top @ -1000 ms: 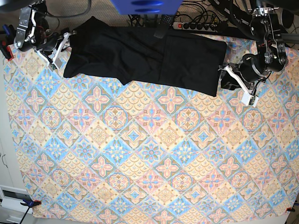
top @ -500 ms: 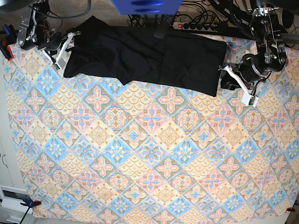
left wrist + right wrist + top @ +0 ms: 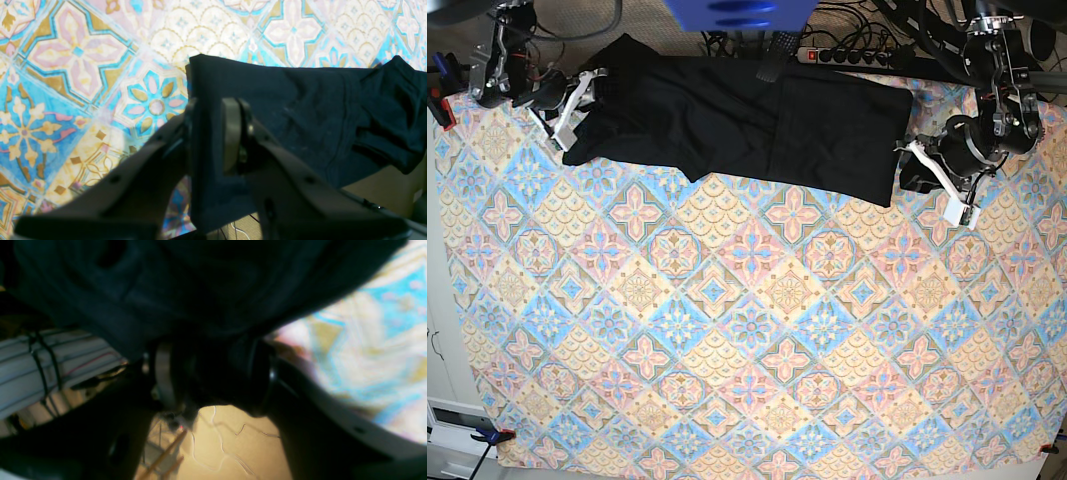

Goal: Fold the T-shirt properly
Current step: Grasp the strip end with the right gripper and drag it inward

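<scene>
The black T-shirt (image 3: 747, 125) lies spread sideways along the far edge of the patterned tablecloth (image 3: 747, 330). My left gripper (image 3: 914, 165) is at the shirt's right end. In the left wrist view it (image 3: 208, 133) is nearly shut above the T-shirt (image 3: 300, 110), with nothing between its narrow jaws. My right gripper (image 3: 582, 100) is at the shirt's left end. In the right wrist view it (image 3: 213, 376) is open, with wide jaws standing around a fold of the T-shirt (image 3: 200, 290). No white label mark shows.
A power strip (image 3: 847, 55) and cables lie just behind the table's far edge. A blue object (image 3: 737, 12) hangs at the top centre. Clamps hold the cloth at the left edge (image 3: 437, 100) and front left corner (image 3: 492, 435).
My right gripper has moved rightwards from beside the shirt onto its left end. The left arm and the shirt's right end have not moved.
</scene>
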`<state>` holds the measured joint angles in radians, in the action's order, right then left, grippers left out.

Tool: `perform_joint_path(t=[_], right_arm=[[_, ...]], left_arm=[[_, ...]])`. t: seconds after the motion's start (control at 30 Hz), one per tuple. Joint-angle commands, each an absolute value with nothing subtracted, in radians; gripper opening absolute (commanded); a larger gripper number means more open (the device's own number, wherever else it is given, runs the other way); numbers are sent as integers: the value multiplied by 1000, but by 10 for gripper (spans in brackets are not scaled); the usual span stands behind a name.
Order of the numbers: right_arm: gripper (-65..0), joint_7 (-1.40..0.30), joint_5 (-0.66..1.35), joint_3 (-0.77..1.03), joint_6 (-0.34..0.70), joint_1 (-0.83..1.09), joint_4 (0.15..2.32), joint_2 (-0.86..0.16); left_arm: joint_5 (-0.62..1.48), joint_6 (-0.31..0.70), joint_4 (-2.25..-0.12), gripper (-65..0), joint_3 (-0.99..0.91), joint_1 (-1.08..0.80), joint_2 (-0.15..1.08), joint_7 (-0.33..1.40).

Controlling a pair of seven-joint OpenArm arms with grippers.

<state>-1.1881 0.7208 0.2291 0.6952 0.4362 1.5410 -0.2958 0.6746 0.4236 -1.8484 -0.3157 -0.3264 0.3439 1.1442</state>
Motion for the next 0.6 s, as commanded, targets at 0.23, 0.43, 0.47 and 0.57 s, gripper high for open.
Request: perform_joint_path(t=[0.23, 0.43, 0.47, 0.57], right_arm=[[-122, -1171, 745, 200, 698, 354, 1550, -306], [-36, -1171, 745, 200, 698, 349, 1549, -306], [-36, -1171, 743, 200, 698, 349, 1549, -306], [-36, -1171, 743, 200, 698, 349, 1549, -306]], left_arm=[[685, 427, -1863, -544, -323, -318, 354, 1130], [685, 427, -1863, -544, -325, -318, 354, 1130], [685, 427, -1863, -544, -325, -318, 354, 1130], [685, 427, -1863, -544, -325, -318, 354, 1130]])
